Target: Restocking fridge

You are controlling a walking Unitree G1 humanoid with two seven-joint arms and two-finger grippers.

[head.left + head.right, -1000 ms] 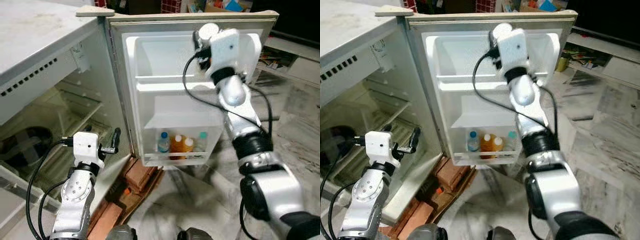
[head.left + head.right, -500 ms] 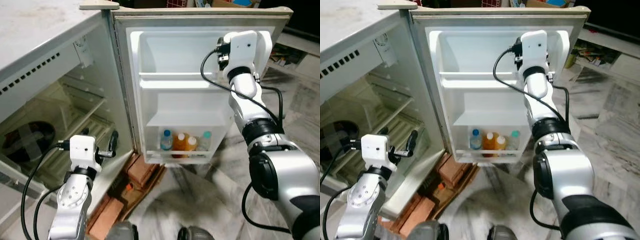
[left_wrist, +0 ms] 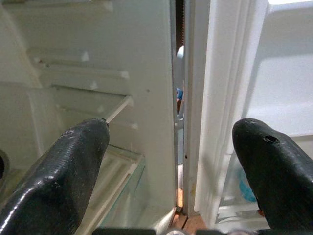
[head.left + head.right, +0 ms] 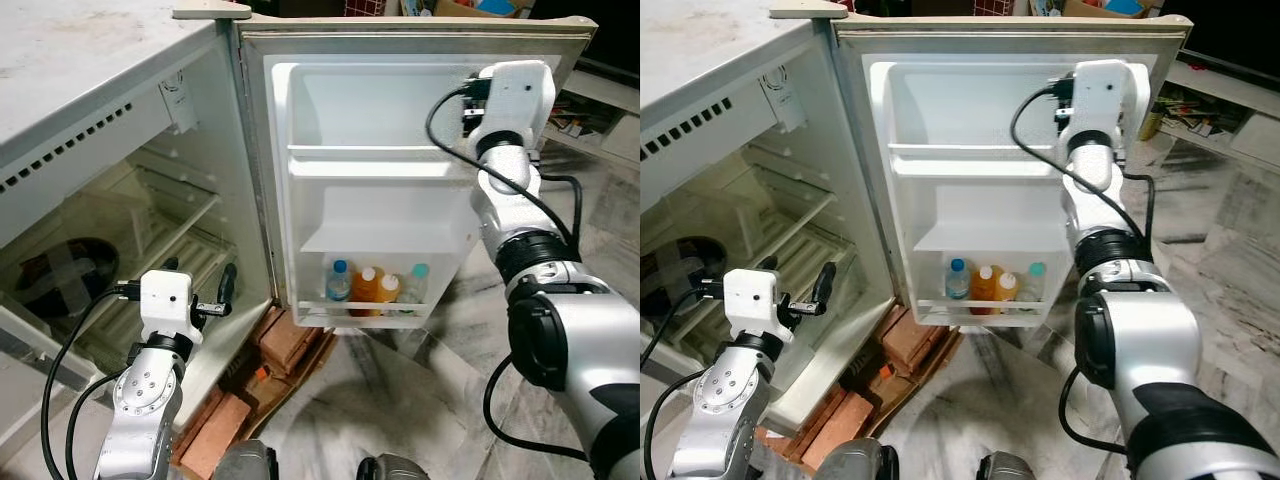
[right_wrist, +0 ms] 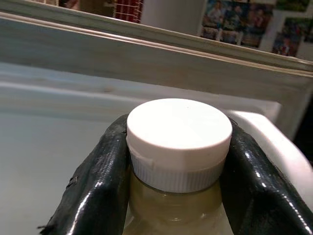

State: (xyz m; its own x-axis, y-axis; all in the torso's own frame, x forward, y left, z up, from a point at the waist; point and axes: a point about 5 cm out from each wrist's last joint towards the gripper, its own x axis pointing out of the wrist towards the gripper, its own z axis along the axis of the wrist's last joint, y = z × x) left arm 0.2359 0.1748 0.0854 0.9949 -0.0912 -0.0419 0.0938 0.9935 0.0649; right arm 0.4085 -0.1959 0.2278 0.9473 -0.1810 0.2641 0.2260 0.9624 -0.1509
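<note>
The fridge stands open, its white door (image 4: 380,200) swung wide. Several bottles (image 4: 366,288) stand in the door's bottom rack, among them a blue-capped one (image 4: 339,282) and a teal-capped one (image 4: 417,285). My right arm (image 4: 505,95) reaches up to the right end of the door's top shelf. In the right wrist view my right gripper (image 5: 178,161) is shut on the neck of a bottle of pale liquid with a white cap (image 5: 179,132). My left gripper (image 3: 171,166) is low by the fridge body's front edge, open and empty, with its fingers (image 3: 73,161) wide apart.
Glass shelves (image 4: 150,230) run across the fridge interior, with a dark round thing (image 4: 55,270) low inside. Red bricks (image 4: 285,345) lie under the fridge's front. Marble floor (image 4: 400,400) spreads in front. A low shelf with clutter (image 4: 590,110) stands at the right.
My right arm has swung right along the door's top shelf to its right end, still holding the bottle. The camera has shifted a little. The left arm has stayed put.
</note>
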